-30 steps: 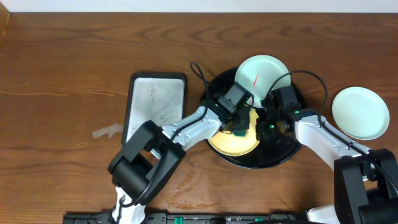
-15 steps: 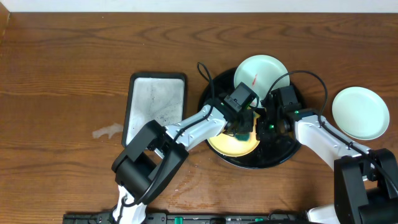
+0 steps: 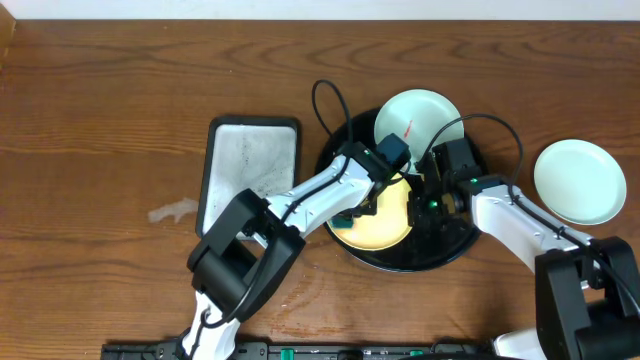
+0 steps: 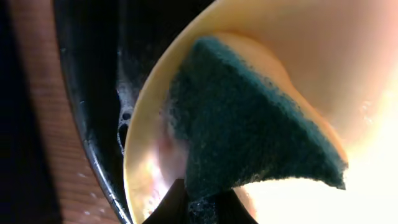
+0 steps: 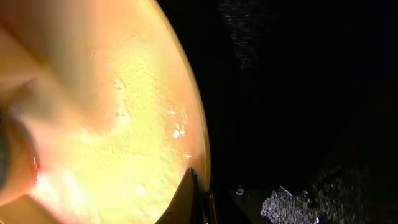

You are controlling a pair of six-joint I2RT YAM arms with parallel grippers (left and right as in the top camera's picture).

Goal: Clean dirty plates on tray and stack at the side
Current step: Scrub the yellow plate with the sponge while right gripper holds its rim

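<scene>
Left claw (image 4: 198,208), pinching a green sponge (image 4: 249,124), is sliding over the wet yellow plate (image 5: 112,112) below; right claw (image 5: 196,202) is pinching its rim.

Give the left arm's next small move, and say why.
Probably sweep the dark green sponge, clamped in the left gripper, across the sudsy face of the round yellow plate: the sponge sits near one edge, and the right gripper pinches the rim to steady it.
</scene>
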